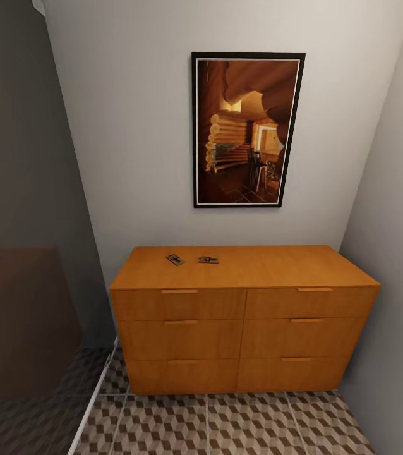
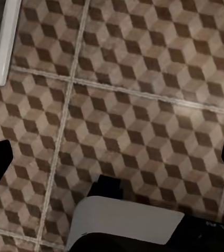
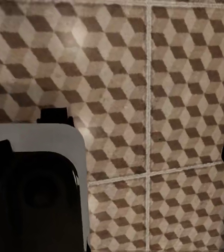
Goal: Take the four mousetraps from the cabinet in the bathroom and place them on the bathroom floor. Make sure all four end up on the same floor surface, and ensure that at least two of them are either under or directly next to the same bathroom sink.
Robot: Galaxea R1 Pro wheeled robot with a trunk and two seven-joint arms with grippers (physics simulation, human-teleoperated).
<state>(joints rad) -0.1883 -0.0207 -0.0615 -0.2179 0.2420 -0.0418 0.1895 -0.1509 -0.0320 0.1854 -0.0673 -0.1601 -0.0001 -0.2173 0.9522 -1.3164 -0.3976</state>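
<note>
The orange-brown cabinet (image 1: 246, 328) stands against the far wall in the head view. Two mousetraps lie on its top towards the left: one (image 1: 175, 259) is angled, and the other (image 1: 208, 260) sits just to its right. All the drawer fronts are shut. The cube-patterned bathroom floor (image 1: 239, 423) runs in front of the cabinet. My left gripper (image 2: 112, 165) and right gripper (image 3: 114, 157) both point down at these tiles. Each has its dark fingertips wide apart at the picture's edges and holds nothing. The bathroom sink is out of view.
A framed picture (image 1: 247, 129) hangs above the cabinet. A wall (image 1: 397, 253) closes the right side, and a dark glass panel (image 1: 18, 253) with a white floor rail (image 1: 94, 398) closes the left. Part of my grey body (image 2: 128, 223) shows over the tiles.
</note>
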